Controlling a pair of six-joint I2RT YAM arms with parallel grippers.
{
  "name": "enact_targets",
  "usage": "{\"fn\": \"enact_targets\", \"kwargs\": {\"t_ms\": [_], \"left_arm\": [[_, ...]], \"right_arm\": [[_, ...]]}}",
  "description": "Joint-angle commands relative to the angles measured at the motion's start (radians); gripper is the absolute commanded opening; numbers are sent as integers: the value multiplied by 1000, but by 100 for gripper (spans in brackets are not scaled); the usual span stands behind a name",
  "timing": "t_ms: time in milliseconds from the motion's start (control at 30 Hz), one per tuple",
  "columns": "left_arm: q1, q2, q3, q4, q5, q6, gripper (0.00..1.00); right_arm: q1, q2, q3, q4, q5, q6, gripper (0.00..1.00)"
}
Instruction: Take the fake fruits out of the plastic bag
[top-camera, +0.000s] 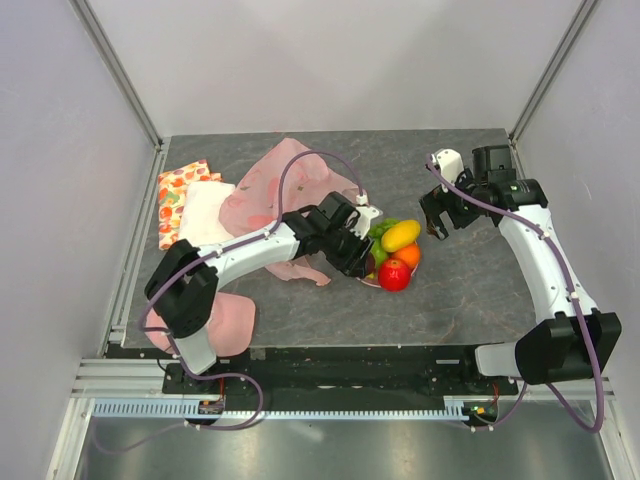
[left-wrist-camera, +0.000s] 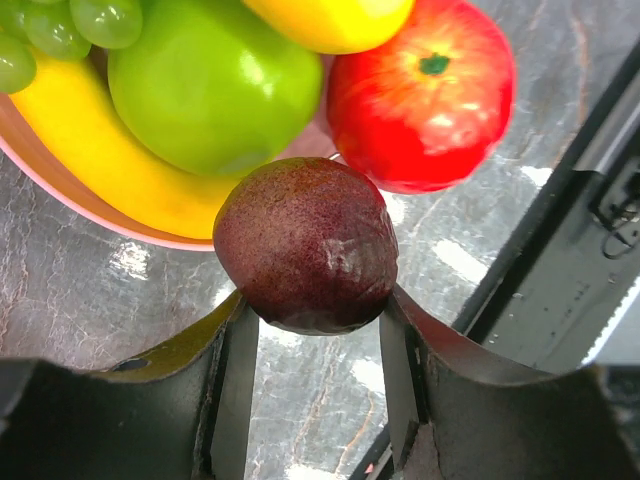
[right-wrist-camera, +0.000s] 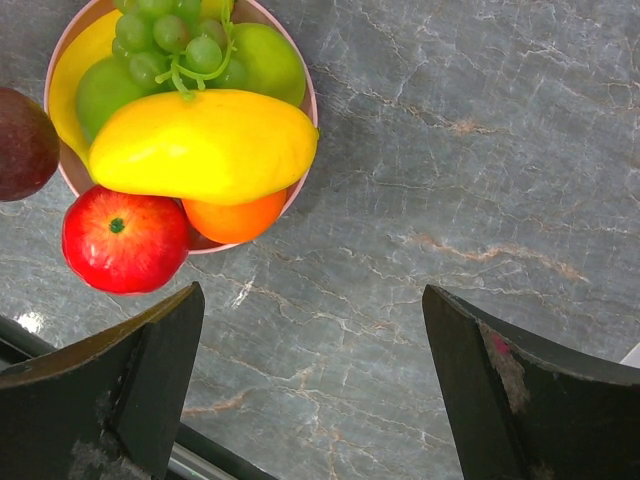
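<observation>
The left gripper (left-wrist-camera: 312, 305) stood partly closed, clamping the dark plum (left-wrist-camera: 305, 240) just beside the pink plate (left-wrist-camera: 88, 205). The right gripper (right-wrist-camera: 310, 340) was spread wide and held nothing, above the tabletop (right-wrist-camera: 480, 180) near the plate. The mango (right-wrist-camera: 200, 145) and red apple (right-wrist-camera: 125, 240) rested on the plate; the plastic bag (top-camera: 270, 185) lay crumpled beyond the left arm.

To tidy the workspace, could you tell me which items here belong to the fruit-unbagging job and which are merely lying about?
Job: plastic bag; plum, held by the left gripper; mango, red apple, orange, green apple, banana, grapes at the pink plate.

Lying about: fruit-printed cloth; pale cloth beside it; pink cloth near the left arm's base.
</observation>
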Motion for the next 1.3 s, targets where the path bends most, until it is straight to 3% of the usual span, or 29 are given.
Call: {"fn": "enact_targets", "kwargs": {"t_ms": [0,533,800,1267], "left_arm": [[-2,19,22,67,-25,22,27],[-5,52,-37,157,22,-25,33],[-12,46,-64,168,39,-28,52],[-15,54,-71,171,35,-34,64]], "right_arm": [[0,-20,23,19,11,10,98],[-3,29,23,28,-14,16,98],[-5,52,26,32,-19,19,98],[-5,61,36,37,-12,19,98]]}}
